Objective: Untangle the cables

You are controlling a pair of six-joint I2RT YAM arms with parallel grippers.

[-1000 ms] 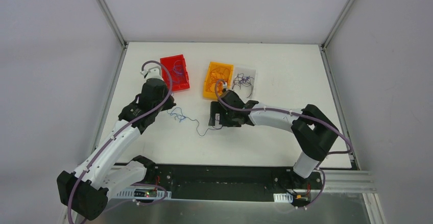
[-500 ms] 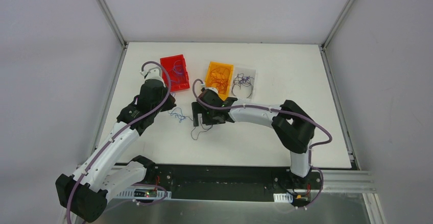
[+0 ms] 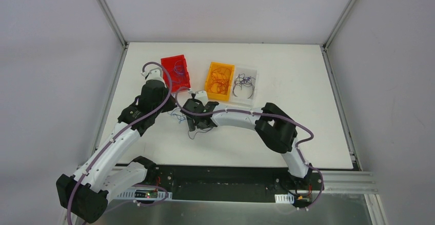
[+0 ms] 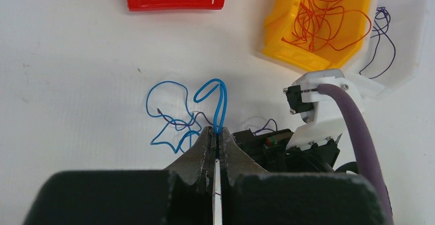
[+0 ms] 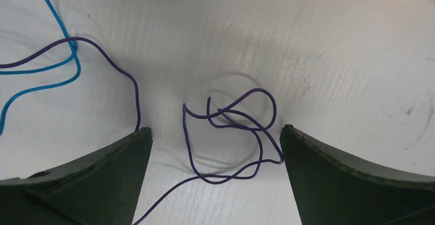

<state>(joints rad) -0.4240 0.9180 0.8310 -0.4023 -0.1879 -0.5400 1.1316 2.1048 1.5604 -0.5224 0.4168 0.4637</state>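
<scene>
We see the left claw [image 4: 216,131] clenched on a thin, looped blue cable [image 4: 221,94]; the right claw [image 5: 215,129] gapes wide, straddling a squiggly purple cable [image 5: 256,90] on the table [image 5: 333,40].

We see the right gripper [image 5: 215,129] with its two dark fingers wide apart, low over the white table [image 5: 333,40]. A looped purple cable [image 5: 225,117] lies between them. At upper left, a blue cable [image 5: 51,84] meets it.
</scene>
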